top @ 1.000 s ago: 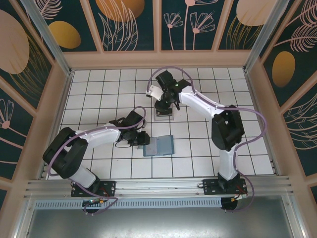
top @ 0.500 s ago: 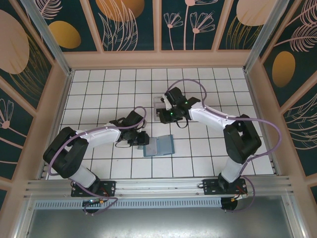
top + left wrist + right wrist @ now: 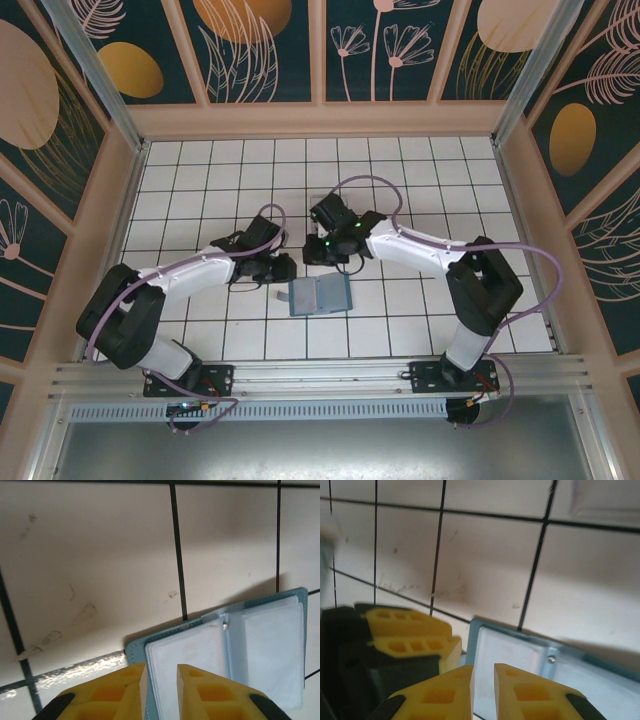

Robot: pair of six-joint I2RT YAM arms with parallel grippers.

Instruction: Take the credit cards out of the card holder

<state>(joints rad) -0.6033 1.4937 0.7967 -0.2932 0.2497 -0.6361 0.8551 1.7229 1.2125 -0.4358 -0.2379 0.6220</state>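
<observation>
The card holder (image 3: pixel 320 296) lies open on the tiled floor, a blue-grey bifold (image 3: pixel 135 650) with pale whitish inserts in both panels. I cannot tell whether those are credit cards or bare sleeves. My left gripper (image 3: pixel 283 270) hovers at the holder's left edge. In the left wrist view its gripper (image 3: pixel 161 672) shows yellow fingertips a narrow gap apart with nothing between them. My right gripper (image 3: pixel 305 255) hangs over the far left corner. The right gripper (image 3: pixel 483 675) is also narrowly open and empty above the holder (image 3: pixel 520 655), close beside the left gripper's fingers (image 3: pixel 410 635).
A pale translucent box edge (image 3: pixel 605 497) shows on the floor beyond the holder. Both arms crowd the middle of the white tiled floor (image 3: pixel 200 170). Wooden frame walls (image 3: pixel 320 120) ring the floor.
The right arm swung from the back of the floor down to the holder's far left corner, and the whitish piece it carried is gone. The left gripper drew back slightly from the holder's left edge.
</observation>
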